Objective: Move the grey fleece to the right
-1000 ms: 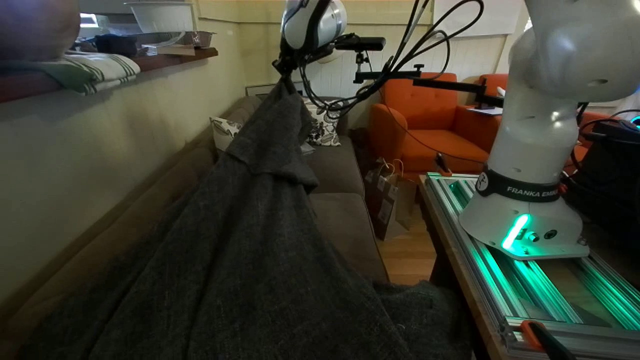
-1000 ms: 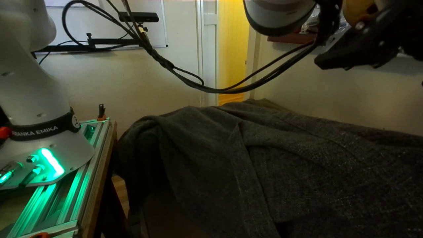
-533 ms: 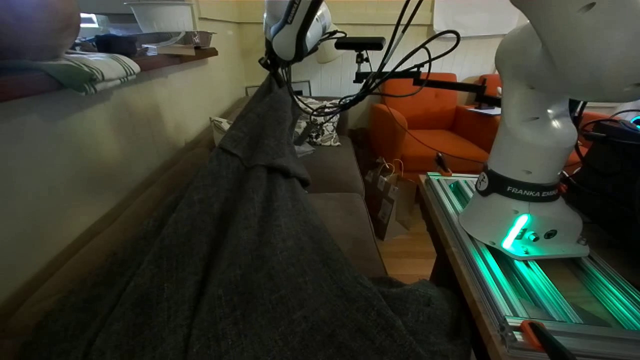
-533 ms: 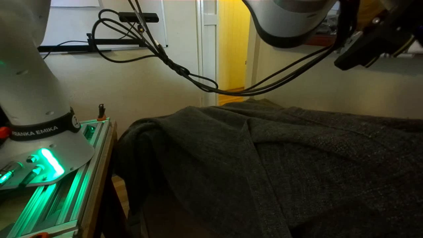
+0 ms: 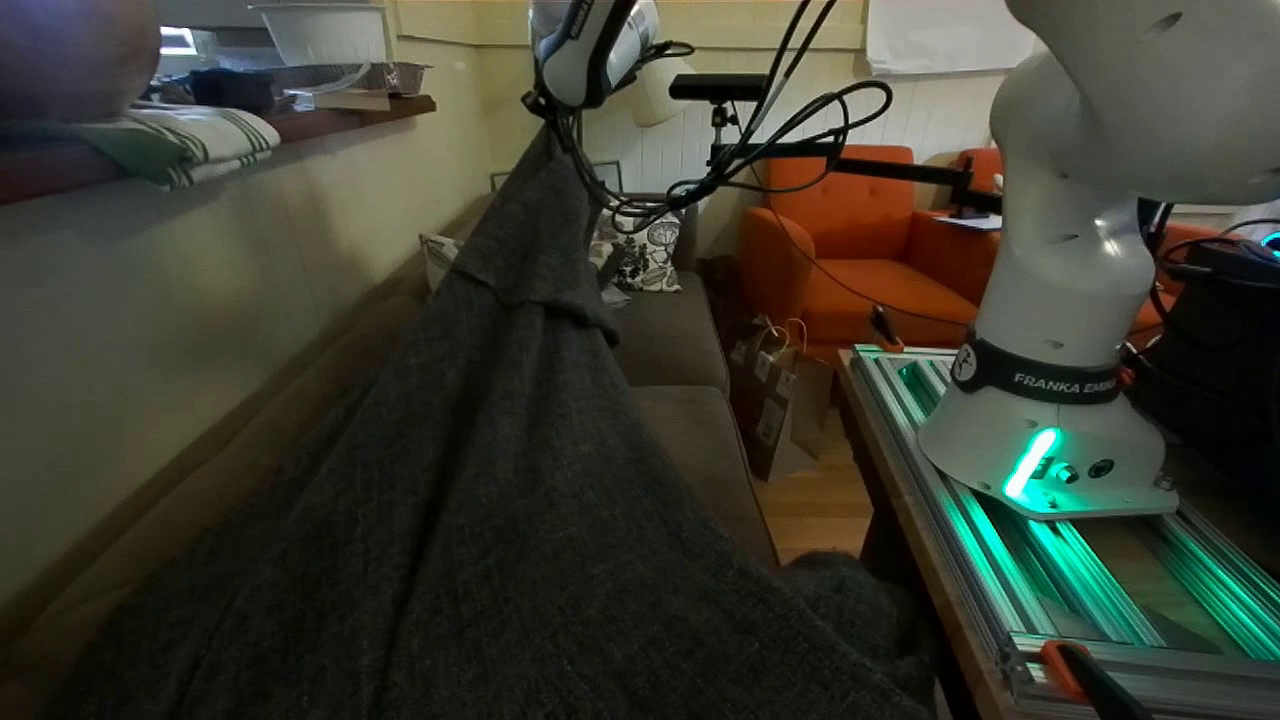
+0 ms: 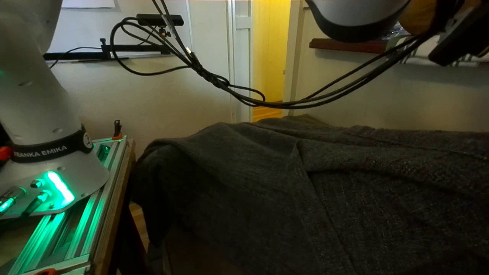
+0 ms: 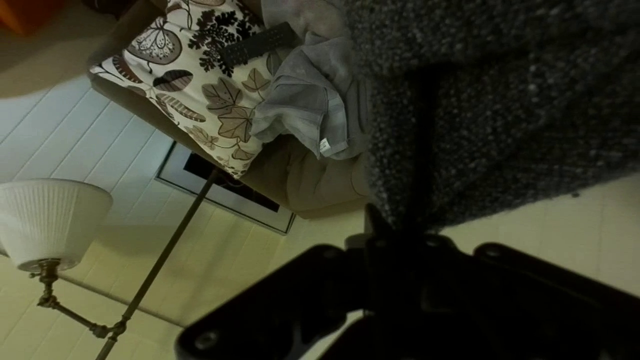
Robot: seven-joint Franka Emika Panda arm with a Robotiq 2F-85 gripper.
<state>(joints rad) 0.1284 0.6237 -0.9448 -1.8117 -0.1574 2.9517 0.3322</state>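
In the wrist view we see the gripper (image 7: pixel 397 227) clenched on a gathered edge of the grey fleece (image 7: pixel 500 110); how deep the pinch goes, we cannot tell. From that grip, in an exterior view, the fleece hangs like a steep tent, its peak well above the sofa (image 5: pixel 690 430), its wide lower part spread over the near part of the seat. A fold bulges just beside the table (image 5: pixel 907 500); whether it touches, we cannot tell. In an exterior view cables (image 6: pixel 212 79) sag in a long loop above the fleece. Farther out, at the opposite end of the seat, we find a patterned cushion (image 5: pixel 655 255) with a paler grey cloth (image 7: pixel 305 95) beside it, and an orange armchair (image 5: pixel 850 235) beyond.

We judge the step in hand to be the carry: the edge is caught and raised, while the bulk lies at the other end. If right means that of the robot (image 5: pixel 1060 250) itself, the goal is toward the patterned cushion. The next move, to our mind, calls for a firm hold and a slow, steady draw that way, since the trailing weight could tug the edge out of the pinch; only then should we lower it and let it go.
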